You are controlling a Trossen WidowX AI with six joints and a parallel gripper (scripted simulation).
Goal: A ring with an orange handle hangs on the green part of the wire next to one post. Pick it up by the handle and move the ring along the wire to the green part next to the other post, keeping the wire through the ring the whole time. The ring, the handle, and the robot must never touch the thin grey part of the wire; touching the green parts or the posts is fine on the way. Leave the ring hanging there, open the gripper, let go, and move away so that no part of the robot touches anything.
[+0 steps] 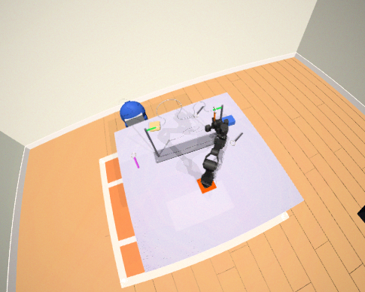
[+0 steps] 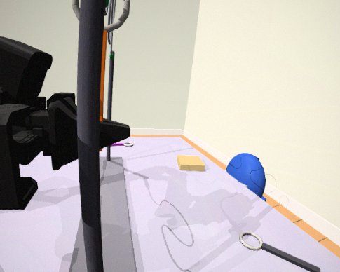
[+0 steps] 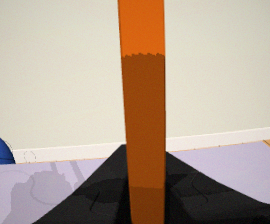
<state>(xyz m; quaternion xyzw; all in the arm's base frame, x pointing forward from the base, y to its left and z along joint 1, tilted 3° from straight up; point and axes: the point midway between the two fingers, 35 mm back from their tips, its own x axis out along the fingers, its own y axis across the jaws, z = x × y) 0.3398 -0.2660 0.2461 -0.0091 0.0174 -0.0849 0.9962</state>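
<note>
The ring hangs upright at the green part beside the right post. Its orange handle points down. My gripper is shut on the handle, a finger on each side of it in the wrist view. In the exterior view the near post hides part of the gripper and ring. The thin grey wire curves in loops to the other green part at the left post. Exactly how the wire passes through the ring is too small to tell.
A grey base joins the posts. A yellow block, a blue block, a magenta-handled ring and dark-handled rings lie on the table. A blue ball-like object is behind.
</note>
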